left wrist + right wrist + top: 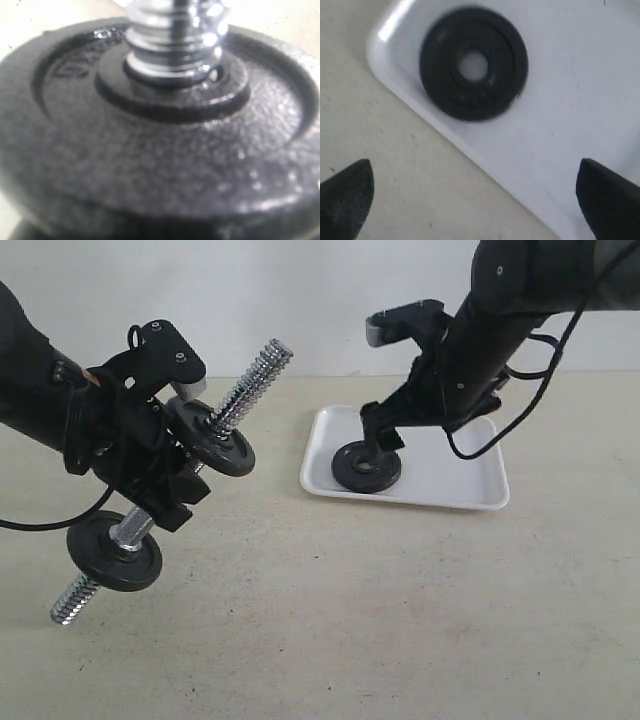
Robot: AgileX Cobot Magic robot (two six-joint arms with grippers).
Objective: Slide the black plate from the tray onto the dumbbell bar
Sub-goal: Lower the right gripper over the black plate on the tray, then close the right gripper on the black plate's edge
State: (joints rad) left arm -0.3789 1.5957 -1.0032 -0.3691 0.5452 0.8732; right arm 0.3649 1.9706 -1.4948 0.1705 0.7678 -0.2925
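Note:
The black plate (366, 467) (473, 62) lies flat in the left end of the white tray (450, 478) (570, 100). My right gripper (386, 436) (477, 194) hangs open just over it, at the tray's rim, with nothing between its fingers. At the left, my left gripper (168, 478) is shut on the middle of the dumbbell bar (252, 378) (175, 40) and holds it tilted in the air. One black disc (215, 440) (165, 150) sits above the grip and another (115, 550) below it. In the left wrist view the upper disc hides the fingers.
The tray rests on a beige table (350, 620) in front of a white wall. The bar's upper threaded end points up and right toward the tray; its lower threaded end (70, 602) hangs near the tabletop.

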